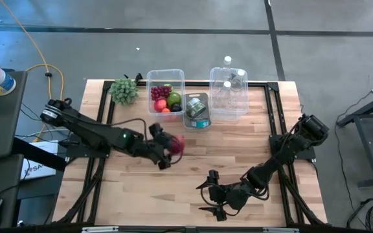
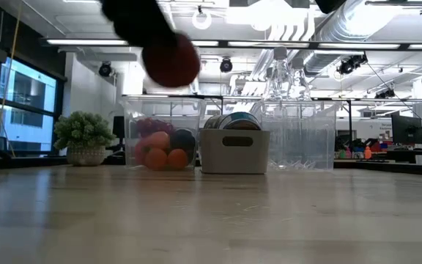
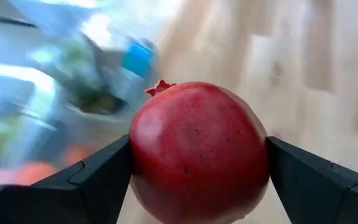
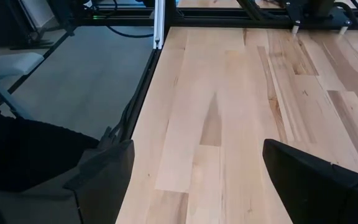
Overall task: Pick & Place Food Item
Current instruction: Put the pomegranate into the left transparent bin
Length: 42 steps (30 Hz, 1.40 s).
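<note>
i'm seeing my left gripper (image 3: pixel 197 180) clamping a red pomegranate (image 3: pixel 199 152) between its fingers, lifted off the wooden table (image 1: pixel 238 149), with the clear fruit bin (image 1: pixel 165 94) just beyond it. my right gripper (image 1: pixel 214 193) is resting spread wide, nothing between its fingers.

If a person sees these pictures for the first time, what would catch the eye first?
Most likely the red pomegranate, clamped between the fingers of the left gripper and held in the air above the middle of the table. Next come the clear bin of fruit, the grey bin and the bottle bin along the far edge. The right gripper waits open near the front edge.
</note>
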Each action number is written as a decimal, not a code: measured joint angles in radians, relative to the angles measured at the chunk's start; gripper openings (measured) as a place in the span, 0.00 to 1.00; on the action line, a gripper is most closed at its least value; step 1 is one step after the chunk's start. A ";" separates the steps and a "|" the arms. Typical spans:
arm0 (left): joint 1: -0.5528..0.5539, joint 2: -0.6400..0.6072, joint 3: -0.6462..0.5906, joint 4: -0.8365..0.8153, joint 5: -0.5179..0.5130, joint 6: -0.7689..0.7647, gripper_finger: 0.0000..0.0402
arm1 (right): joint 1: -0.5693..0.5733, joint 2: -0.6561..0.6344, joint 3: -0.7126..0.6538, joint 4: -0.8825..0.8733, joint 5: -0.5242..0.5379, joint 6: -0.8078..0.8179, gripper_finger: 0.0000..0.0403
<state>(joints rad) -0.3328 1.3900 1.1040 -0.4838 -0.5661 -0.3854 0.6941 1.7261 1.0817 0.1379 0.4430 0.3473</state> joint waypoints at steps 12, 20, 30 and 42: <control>0.350 -0.079 0.228 -0.323 -0.041 0.069 0.81 | 0.000 0.000 0.000 -0.016 -0.001 0.020 0.86; 0.543 -0.123 0.228 -0.340 0.104 0.167 0.84 | -0.002 0.000 0.000 -0.028 0.000 0.016 0.86; 0.592 -0.103 0.228 -0.345 0.126 0.241 0.85 | -0.010 0.000 0.000 -0.027 0.001 0.017 0.86; 0.600 -0.066 0.228 -0.341 0.123 0.307 0.85 | -0.009 0.000 0.000 -0.027 0.000 0.018 0.86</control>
<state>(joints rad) 0.2668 1.3245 1.3323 -0.8250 -0.4434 -0.0780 0.6853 1.7260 1.0817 0.1105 0.4428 0.3656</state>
